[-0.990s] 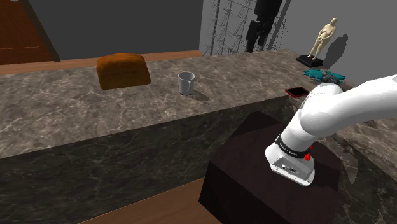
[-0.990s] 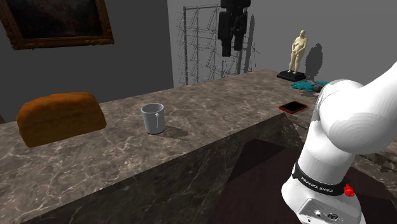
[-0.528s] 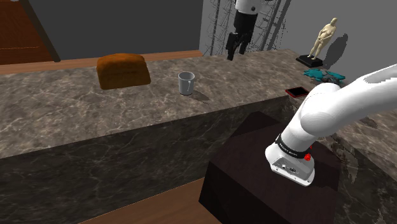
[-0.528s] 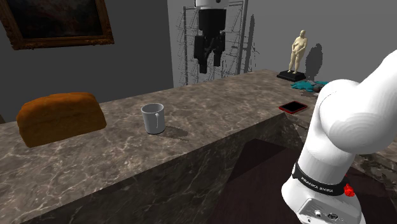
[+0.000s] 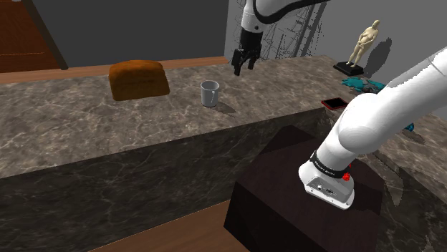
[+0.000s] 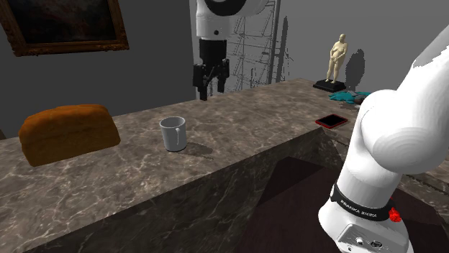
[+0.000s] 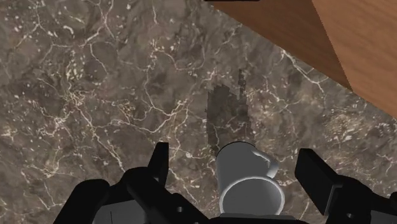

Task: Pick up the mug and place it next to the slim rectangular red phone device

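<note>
Grey mug [image 5: 209, 94] was set upright on marbled tabletop [image 5: 107, 122], well apart from red phone [image 5: 333, 104]. End effector [image 5: 243, 66] was held high, spread wide, nothing gripped. Mug was found below it, toward shoulder view's left; lowering judged needed.

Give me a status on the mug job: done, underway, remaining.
Done: nothing; the mug stands on the counter, far from the red phone. Underway: the open gripper hovers above the mug, not touching it. Remaining: descend, grasp, lift, carry it over, set it beside the phone.
</note>
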Controlling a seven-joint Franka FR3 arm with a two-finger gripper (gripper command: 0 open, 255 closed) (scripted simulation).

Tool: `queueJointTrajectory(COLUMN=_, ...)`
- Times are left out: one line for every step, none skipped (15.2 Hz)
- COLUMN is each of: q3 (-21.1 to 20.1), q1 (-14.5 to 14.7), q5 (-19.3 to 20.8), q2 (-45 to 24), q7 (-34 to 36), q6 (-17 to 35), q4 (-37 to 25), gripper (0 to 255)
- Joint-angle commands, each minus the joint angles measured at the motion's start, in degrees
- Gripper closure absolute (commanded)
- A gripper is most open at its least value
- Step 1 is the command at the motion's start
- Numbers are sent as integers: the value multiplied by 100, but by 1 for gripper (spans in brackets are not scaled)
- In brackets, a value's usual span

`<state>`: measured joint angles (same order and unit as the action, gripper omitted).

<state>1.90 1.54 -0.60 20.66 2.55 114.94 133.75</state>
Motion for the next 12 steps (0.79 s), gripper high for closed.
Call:
queueJointTrajectory(q3=11, q1=14, q5=-57, q2=-409, q7=-2, q6=362, q4=-104, gripper=0)
queueJointTrajectory(q3=16, q1=21, q5=-87, q2=-616, q7=-6, q6=513, q4=-183, gripper=0)
queueJointTrajectory(q3=21, q1=27, q5=-118, q2=-823, q7=-11, q6=657, q4=-269, gripper=0)
queueJointTrajectory(q3=25, q1=33, q5=-151, q2=-1033, q7=-18, q6=794, q4=-363, gripper=0)
queueJointTrajectory(q3=29, q1=38, q5=-185, q2=-1243, q7=-26, q6=925, q4=-466, gripper=0)
queueJointTrajectory(q3=32, q1=44, q5=-221, q2=-1455, q7=-35, q6=1049, q4=-576, gripper=0)
queueJointTrajectory(q3=34, q1=48, q5=-258, q2=-1668, q7=-46, q6=1166, q4=-694, gripper=0)
queueJointTrajectory(q3=35, q1=51, q5=-296, q2=-1881, q7=-57, q6=1275, q4=-820, gripper=0)
queueJointTrajectory(q3=35, q1=53, q5=-334, q2=-2095, q7=-69, q6=1378, q4=-953, gripper=0)
queueJointTrajectory(q3=34, q1=54, q5=-374, q2=-2309, q7=-81, q6=1473, q4=-1094, gripper=0)
queueJointTrajectory(q3=31, q1=54, q5=-413, q2=-2523, q7=-94, q6=1560, q4=-1243, gripper=0)
queueJointTrajectory(q3=29, q1=52, q5=-426, q2=-2590, q7=-98, q6=1586, q4=-1291, gripper=0)
